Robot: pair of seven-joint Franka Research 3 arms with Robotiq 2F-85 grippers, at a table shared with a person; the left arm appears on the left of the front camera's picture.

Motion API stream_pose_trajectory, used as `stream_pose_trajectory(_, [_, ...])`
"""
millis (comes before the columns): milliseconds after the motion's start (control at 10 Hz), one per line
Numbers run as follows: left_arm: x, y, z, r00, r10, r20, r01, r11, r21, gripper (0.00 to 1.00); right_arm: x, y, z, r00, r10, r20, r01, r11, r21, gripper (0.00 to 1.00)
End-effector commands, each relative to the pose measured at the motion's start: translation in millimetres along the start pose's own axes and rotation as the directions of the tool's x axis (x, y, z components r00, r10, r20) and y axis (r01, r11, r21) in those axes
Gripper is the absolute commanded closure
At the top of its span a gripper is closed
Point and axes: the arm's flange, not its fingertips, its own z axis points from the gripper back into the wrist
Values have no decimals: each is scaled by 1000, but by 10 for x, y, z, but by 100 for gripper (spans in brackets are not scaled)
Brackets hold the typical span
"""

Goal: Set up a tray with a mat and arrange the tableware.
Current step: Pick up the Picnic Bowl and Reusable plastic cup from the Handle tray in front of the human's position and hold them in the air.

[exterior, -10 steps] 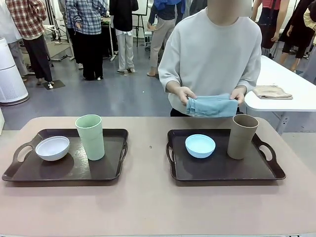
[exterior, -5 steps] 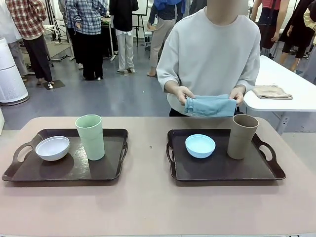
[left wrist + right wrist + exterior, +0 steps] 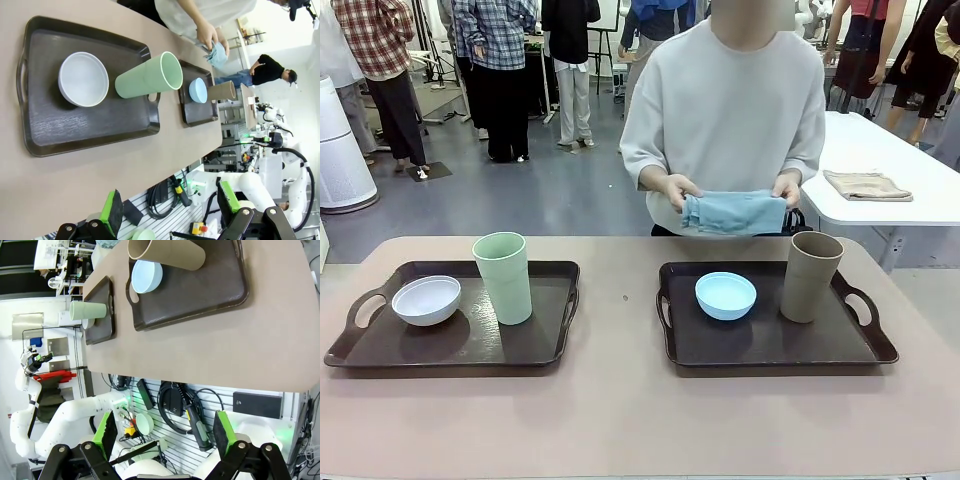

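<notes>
Two dark brown trays sit on the table. The left tray (image 3: 380, 350) holds a white bowl (image 3: 426, 299) and a pale green tumbler (image 3: 503, 277). The right tray (image 3: 770, 345) carries a light blue bowl (image 3: 725, 295) and a tan-brown tumbler (image 3: 811, 275). Beyond the far edge a person holds a folded blue mat (image 3: 733, 212) in both hands. My left gripper (image 3: 170, 212) hangs open off the table's near side, facing the left tray (image 3: 100, 125). My right gripper (image 3: 165, 432) is open too, well back from the right tray (image 3: 200, 295).
A folded tan cloth (image 3: 866, 185) lies on a white side table (image 3: 920, 205) at the right. Several people stand in the background. Bare tabletop (image 3: 620, 400) runs between and in front of the trays.
The person has shifted slightly left with the blue mat and holds it at about the same distance from the table's far edge. The tableware and trays have not moved.
</notes>
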Motion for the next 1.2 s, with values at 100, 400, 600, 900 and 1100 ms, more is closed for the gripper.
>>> stream_pose_trajectory(100, [18, 4, 13, 1000, -20, 11, 20, 1000, -22, 0, 15, 6, 6, 1000, 13, 7, -13, 1000, 28, 0])
stream_pose_trajectory(400, [18, 4, 13, 1000, -20, 11, 20, 1000, -22, 0, 15, 6, 6, 1000, 13, 7, -13, 1000, 28, 0])
stream_pose_trajectory(600, [18, 4, 13, 1000, -20, 11, 20, 1000, -22, 0, 15, 6, 6, 1000, 13, 7, -13, 1000, 28, 0])
stream_pose_trajectory(900, [159, -604, -388, 999, -30, -39, 34, 993, 114, 0, 315, 152, -49, 992, 122, 23, -119, 987, -104, 0])
stream_pose_trajectory(1100, [200, -1339, -669, 992, -105, -72, 119, 964, 238, 0, 616, 252, -46, 974, 220, 46, -195, 931, -309, 0])
